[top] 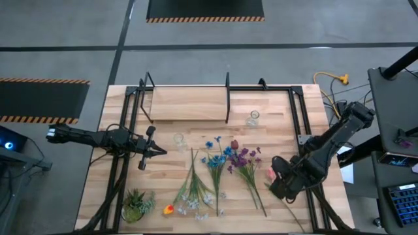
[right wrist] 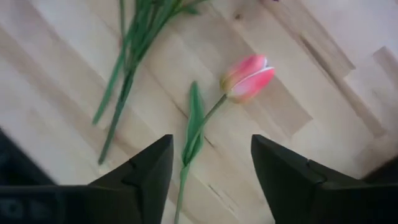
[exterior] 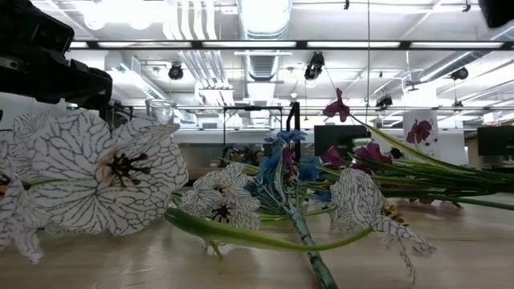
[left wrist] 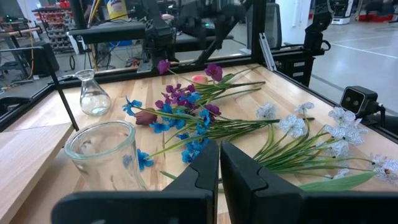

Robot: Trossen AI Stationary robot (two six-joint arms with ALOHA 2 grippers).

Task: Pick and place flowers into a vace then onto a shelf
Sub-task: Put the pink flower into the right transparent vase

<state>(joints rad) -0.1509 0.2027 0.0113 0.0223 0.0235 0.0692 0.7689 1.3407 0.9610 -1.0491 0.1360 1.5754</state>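
Loose flowers lie flat on the table: white blooms (top: 192, 196), blue ones (top: 217, 153), purple ones (top: 245, 160) and an orange one (top: 168, 209). A pink tulip (right wrist: 249, 76) lies on the wood by itself. My right gripper (right wrist: 211, 168) hovers over it, open, with a finger on either side of its stem (right wrist: 198, 134) and not touching it. My left gripper (left wrist: 219, 163) is shut and points toward the flowers beside a clear glass vase (left wrist: 106, 152). The shelf (top: 189, 103) stands at the far side.
A small glass flask (top: 253, 118) stands near the shelf's right end. A spiky green potted plant (top: 136, 203) sits at the near left corner. Black frame rails (top: 304, 124) run along the table's sides. In the low view, white veined blooms (exterior: 120, 172) fill the foreground.
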